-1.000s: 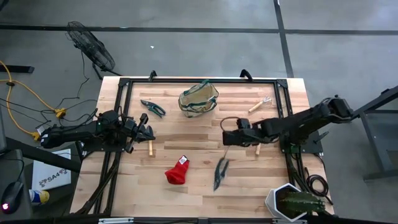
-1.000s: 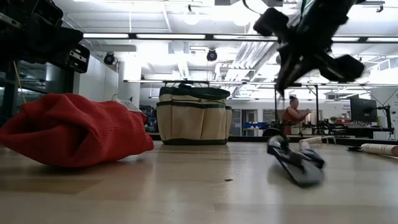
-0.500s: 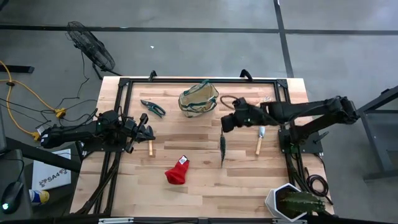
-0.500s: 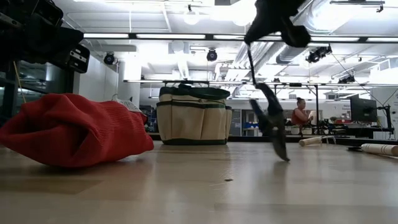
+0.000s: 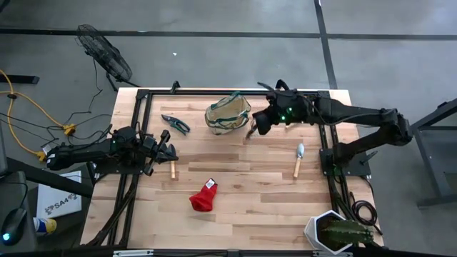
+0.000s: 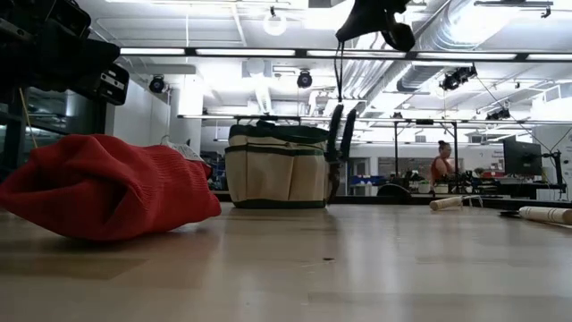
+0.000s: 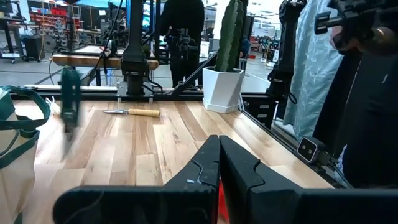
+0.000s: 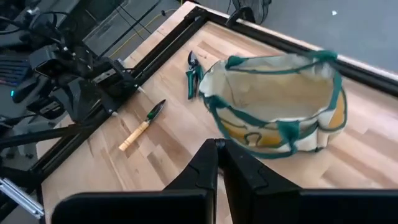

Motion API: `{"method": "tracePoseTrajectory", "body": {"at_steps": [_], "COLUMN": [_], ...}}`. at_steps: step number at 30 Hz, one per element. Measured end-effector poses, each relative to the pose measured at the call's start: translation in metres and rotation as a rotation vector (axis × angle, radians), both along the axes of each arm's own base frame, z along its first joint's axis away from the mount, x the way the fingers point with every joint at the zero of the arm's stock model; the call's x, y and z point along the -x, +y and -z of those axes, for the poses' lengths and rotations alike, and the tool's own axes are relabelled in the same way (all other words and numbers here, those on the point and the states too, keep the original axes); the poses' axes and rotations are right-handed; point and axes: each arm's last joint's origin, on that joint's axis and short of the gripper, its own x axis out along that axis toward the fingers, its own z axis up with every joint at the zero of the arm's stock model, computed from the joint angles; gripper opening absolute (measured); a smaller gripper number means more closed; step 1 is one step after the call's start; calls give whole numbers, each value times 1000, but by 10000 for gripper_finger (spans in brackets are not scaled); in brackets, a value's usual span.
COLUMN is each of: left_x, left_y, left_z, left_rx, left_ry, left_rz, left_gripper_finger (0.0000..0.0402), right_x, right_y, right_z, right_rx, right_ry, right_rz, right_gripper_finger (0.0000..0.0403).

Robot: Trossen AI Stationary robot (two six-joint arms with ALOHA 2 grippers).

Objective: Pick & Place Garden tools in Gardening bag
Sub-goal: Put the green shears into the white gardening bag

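Note:
My right gripper is high up, just right of the tan gardening bag, and is shut on a thin dark cord. A pair of dark pruning shears hangs from that cord beside the bag's right side. My left gripper stays shut at the table's left edge and holds nothing. On the table lie a second pair of shears, a wooden-handled trowel, another trowel and a red cloth. My right gripper pinches the upper end of the thin cord between its shut fingers, which slant down from above. The shears hang straight down on the cord, upright, clear of the table and level with the bag's side. The wrist view does not show the contact.
A spiky plant in a white pot stands at the near right corner. The bag's mouth is open upward. Bare wood lies in the table's middle, between the red cloth and the bag.
My right gripper has risen and swung toward the far edge and the bag, rolling its wrist. The shears have come off the table near the middle and now hang beside the bag, swinging on the cord.

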Motion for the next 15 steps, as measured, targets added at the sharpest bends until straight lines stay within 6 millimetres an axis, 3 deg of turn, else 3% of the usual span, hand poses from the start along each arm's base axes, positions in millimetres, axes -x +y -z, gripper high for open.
{"method": "tracePoseTrajectory", "body": {"at_steps": [15], "left_x": [0], "left_y": [0], "left_z": [0], "left_rx": [0], "left_ry": [0], "left_rz": [2], "left_gripper_finger": [0], "right_x": [17], "right_y": [-39], "right_z": [-11], "right_rx": [81], "right_ry": [-9], "right_rz": [-26], "right_gripper_finger": [4]}}
